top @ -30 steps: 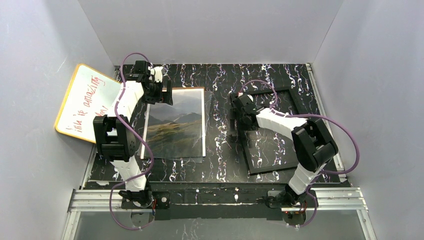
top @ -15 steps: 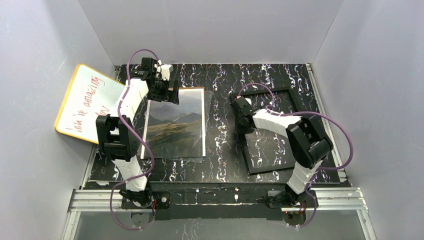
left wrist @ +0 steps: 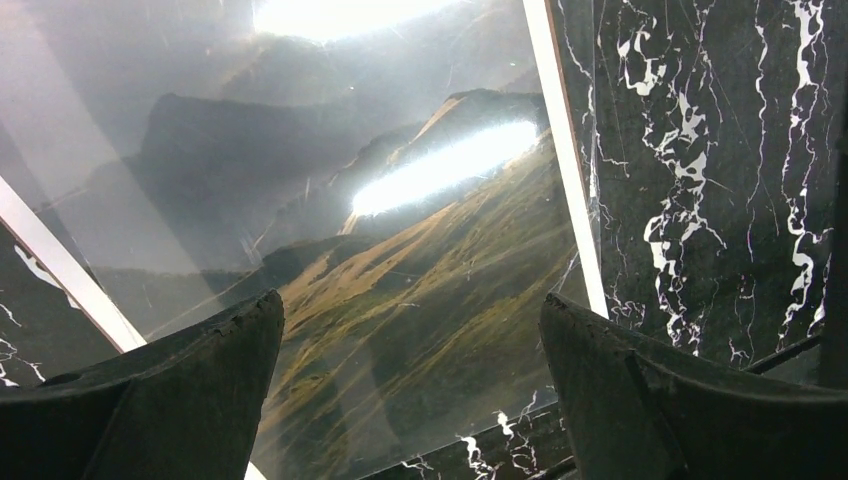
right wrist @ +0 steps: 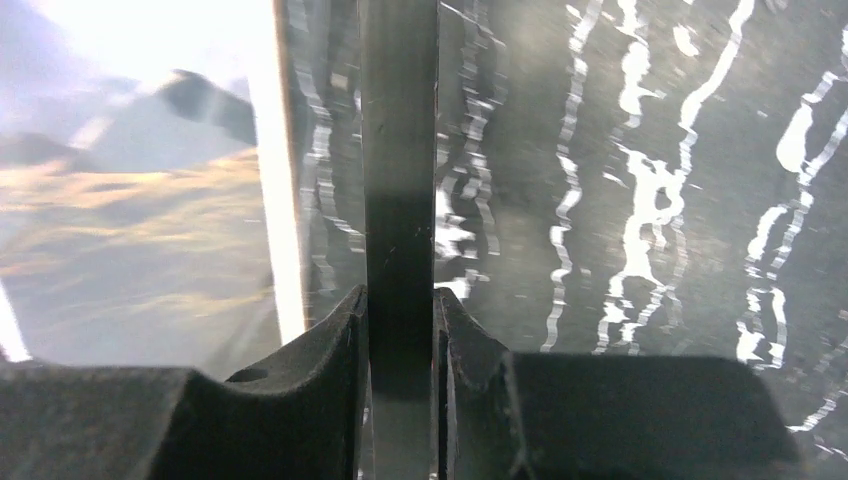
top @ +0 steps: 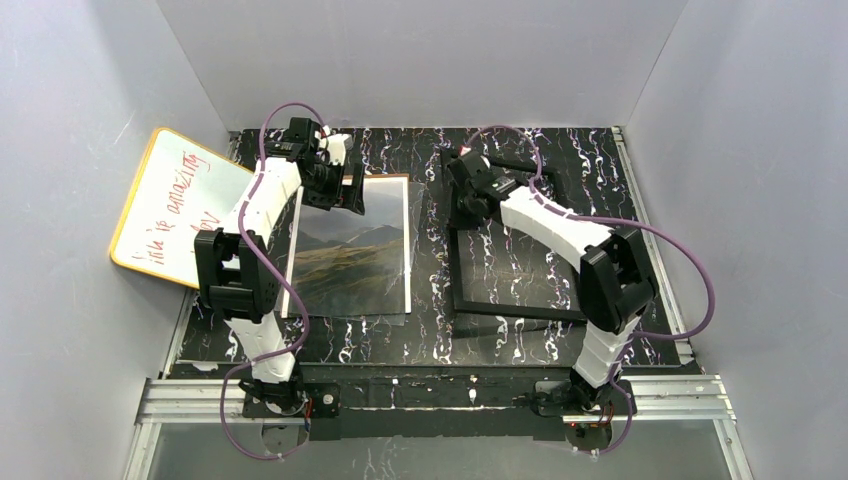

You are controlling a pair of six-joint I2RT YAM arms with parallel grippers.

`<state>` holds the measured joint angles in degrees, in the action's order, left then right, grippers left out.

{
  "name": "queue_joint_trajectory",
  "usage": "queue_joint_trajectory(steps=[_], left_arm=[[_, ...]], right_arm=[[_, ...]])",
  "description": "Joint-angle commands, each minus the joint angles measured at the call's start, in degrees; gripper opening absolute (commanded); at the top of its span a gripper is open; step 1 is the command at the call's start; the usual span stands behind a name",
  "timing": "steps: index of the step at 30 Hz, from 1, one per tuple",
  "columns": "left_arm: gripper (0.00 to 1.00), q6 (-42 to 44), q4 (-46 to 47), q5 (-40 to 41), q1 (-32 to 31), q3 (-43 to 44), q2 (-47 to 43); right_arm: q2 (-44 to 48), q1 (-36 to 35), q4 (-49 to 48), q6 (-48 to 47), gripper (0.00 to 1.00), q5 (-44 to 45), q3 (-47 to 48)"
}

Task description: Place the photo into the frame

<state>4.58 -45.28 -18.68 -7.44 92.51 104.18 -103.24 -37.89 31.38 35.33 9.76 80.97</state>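
Mounting rail [top: 430, 395]: silver, along the near edge of the table, with both arm bases bolted to it.
Table [top: 440, 340]: black marble pattern with white veins.
Frame [top: 515, 313]: black and thin, on the right half of the table, beside the photo and apart from it. Near bar closest to the arm bases, left bar running off toward the back wall. Marble shows through the opening. Raised on the gripped side.
Photo [top: 350, 265]: mountain landscape, grey sky over brown-gold hills, narrow white border. Lies flat on the left half of the table, outside the frame.
Clear plastic sheet [top: 418, 250]: over the photo, its right edge past the white border and onto the marble. Bright glare streaks on it in the left wrist view.
Right arm [top: 550, 225]: stretched from its base across the frame to the middle of the left bar.
Right jaws: clamped on the left bar of the frame, one black finger [right wrist: 330, 370] pressed to each side. White border of the photo just left of that bar in the right wrist view.
Left arm [top: 265, 200]: reaching out along the left side of the photo.
Left jaws: wide apart and holding nothing, above the far part of the photo. One finger [left wrist: 180, 400] low at each side of the left wrist view.
Whiteboard [top: 170, 205]: yellow-edged with red writing, leaning on the left wall.
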Motion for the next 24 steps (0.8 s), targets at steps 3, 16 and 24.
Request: queue_joint_trajectory(steps=[3,16,24], left_arm=[[0.98,-1.4,-4.2,-1.6,-0.3,2.6,-1.0],[0.98,-3.4,-4.8,-4.2,-0.4,7.5,-2.1],[0.98,-6.5,-4.7,-6.9,-1.1,11.9,-1.7]], right_arm=[[5.7,-0.8,-0.1,7.9,0.04,-11.7,10.7],[7.3,-0.6,-13.1,24.0,0.04,-29.2,20.6],[10.9,1.3,-28.9,36.0,0.04,-35.8,12.1]])
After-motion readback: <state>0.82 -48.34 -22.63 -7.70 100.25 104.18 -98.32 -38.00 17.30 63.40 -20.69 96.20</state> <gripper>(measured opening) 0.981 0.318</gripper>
